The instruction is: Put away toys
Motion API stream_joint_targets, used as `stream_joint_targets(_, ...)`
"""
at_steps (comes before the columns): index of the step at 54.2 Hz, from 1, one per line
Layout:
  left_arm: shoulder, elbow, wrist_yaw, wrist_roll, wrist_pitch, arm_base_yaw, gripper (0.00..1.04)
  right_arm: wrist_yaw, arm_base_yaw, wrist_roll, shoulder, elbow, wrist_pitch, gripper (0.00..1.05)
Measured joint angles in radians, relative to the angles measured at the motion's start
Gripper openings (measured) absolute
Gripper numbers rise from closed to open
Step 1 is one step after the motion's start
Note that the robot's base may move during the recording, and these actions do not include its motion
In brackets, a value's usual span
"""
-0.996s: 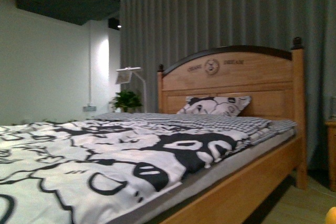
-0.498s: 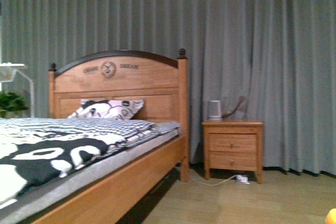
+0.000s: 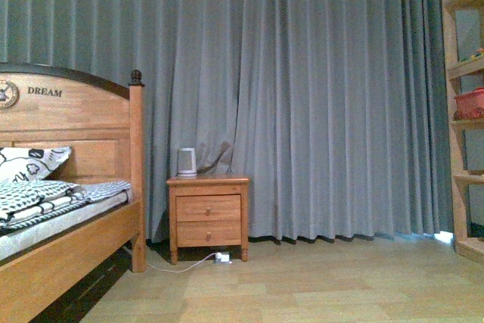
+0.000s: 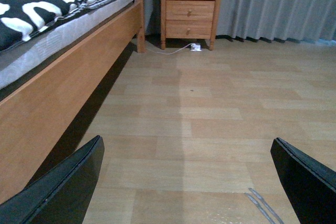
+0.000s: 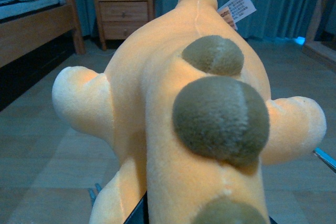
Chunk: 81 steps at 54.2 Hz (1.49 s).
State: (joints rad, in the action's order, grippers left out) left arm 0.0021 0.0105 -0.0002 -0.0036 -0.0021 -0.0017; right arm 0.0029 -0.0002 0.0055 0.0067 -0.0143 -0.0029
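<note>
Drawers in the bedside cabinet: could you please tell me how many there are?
2, stacked in the bedside cabinet: the upper drawer sits directly above the lower drawer. None appear hidden.

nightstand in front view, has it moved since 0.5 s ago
No. The nightstand stays right beside the bedpost; both slid left in frame together, so the view turned right.

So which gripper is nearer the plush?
Right. The right gripper has the plush between its jaws; the left gripper hangs open over bare floor, no plush in its view.
</note>
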Motion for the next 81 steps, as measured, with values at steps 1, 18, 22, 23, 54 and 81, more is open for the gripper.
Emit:
stream_joint_targets(1,0.0,0.0,0.0,0.0,0.0,0.0,0.98,-0.003,0.0,0.0,0.0,0.0,0.0,0.08)
stream_joint_targets(18,0.0,0.0,0.0,0.0,0.0,0.0,0.98,-0.004,0.001,0.0,0.0,0.0,0.0,0.07)
stream_joint_targets(22,0.0,0.0,0.0,0.0,0.0,0.0,0.98,-0.005,0.001,0.0,0.0,0.0,0.0,0.07)
stream_joint_targets(23,0.0,0.0,0.0,0.0,0.0,0.0,0.98,-0.005,0.001,0.0,0.0,0.0,0.0,0.07)
stream_joint_targets(54,0.0,0.0,0.0,0.0,0.0,0.0,0.98,-0.005,0.001,0.0,0.0,0.0,0.0,0.07)
stream_joint_targets(81,0.0,0.0,0.0,0.0,0.0,0.0,0.98,-0.005,0.001,0.0,0.0,0.0,0.0,0.07)
